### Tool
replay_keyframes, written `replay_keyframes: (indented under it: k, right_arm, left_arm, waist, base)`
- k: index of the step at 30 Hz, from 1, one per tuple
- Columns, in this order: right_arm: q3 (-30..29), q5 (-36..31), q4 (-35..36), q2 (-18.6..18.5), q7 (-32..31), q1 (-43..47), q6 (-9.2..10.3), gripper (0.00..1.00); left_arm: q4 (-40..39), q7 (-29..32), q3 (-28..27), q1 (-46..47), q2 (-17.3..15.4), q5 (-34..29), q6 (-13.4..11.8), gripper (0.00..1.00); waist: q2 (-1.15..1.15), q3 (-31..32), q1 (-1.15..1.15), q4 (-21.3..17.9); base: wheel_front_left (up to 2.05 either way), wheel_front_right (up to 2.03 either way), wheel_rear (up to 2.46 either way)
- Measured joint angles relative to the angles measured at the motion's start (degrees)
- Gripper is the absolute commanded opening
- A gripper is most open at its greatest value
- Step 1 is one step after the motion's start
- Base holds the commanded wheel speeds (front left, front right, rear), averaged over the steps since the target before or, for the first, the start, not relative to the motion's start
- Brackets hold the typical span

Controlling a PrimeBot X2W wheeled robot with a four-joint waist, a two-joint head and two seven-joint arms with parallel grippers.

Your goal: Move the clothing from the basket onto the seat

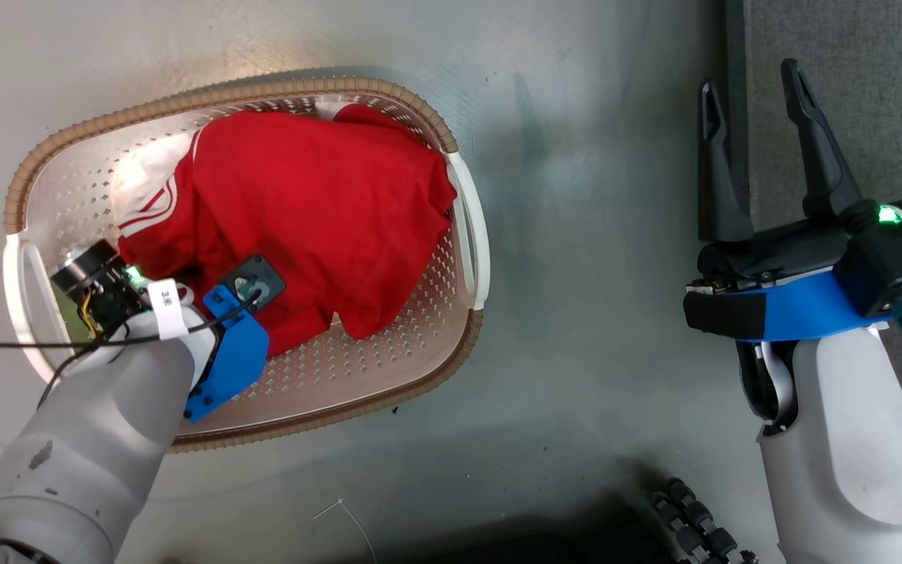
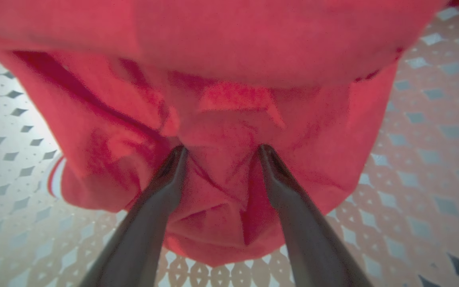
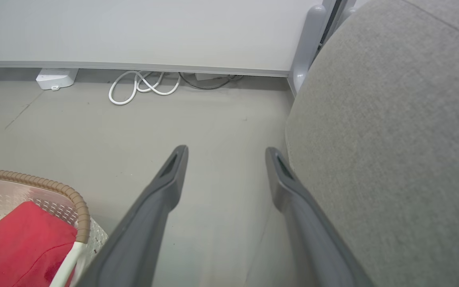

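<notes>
We look down on a smooth grey floor (image 1: 592,235) with a dull sheen and a few scuffs. It carries everything here. The basket (image 1: 224,94) stands on it at our left, and the clothing (image 1: 318,196) lies inside, a red heap with white trim showing at one end, filling most of the bottom. The seat (image 1: 850,78) is at our right, well apart from the basket, with bare floor between them.

Our left arm reaches down into the basket. In the left wrist view the left gripper (image 2: 221,149) stands wide, both fingertips pressed into the red cloth with a fold bulging up between them; it is not closed on it. The perforated basket floor shows on either side.

Our right gripper (image 1: 750,78) hangs wide and empty over the floor at the seat's edge. Beyond it, the right wrist view shows a pale wall panel (image 3: 153,32) meeting the floor, a looped white cable (image 3: 142,85) and a small white box (image 3: 54,77) at its foot, and a grey post (image 3: 309,40) just beside the seat's rounded corner.
</notes>
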State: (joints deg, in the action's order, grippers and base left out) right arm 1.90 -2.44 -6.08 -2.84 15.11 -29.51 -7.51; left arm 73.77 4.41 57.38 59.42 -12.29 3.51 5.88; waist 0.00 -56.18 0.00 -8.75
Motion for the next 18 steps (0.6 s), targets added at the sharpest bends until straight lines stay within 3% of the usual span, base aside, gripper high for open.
replay_keyframes:
  k: [1,2,12,18]
  right_arm:
    - [-0.01,0.0,0.02,-0.01,0.0,0.01,0.0,1.0]
    - [-0.03,0.0,0.01,-0.01,0.0,0.0,0.0,1.0]
    - [-0.49,0.04,-1.18,-0.01,0.01,0.05,0.0,1.0]
    - [-1.2,-0.12,-2.69,0.0,0.01,1.13,0.0,1.0]
  left_arm:
    - [0.01,0.14,0.21,0.4,-0.01,-0.03,0.0,0.42]
    - [-0.01,0.4,0.34,0.82,0.02,-0.04,0.0,0.0]
    - [0.07,-0.81,0.91,0.23,0.08,1.24,0.64,0.0]
    - [0.05,-2.98,0.47,-0.69,2.52,3.48,0.85,0.0]
  waist:
    - [0.0,-0.07,0.0,-0.04]
    - [0.0,-0.08,0.0,-0.06]
    - [0.0,2.95,0.0,0.01]
    - [0.0,7.06,0.0,0.85]
  base:
    - [0.0,0.0,0.0]
    - [0.0,0.0,0.0]
    - [0.0,0.0,0.0]
    - [0.0,0.0,0.0]
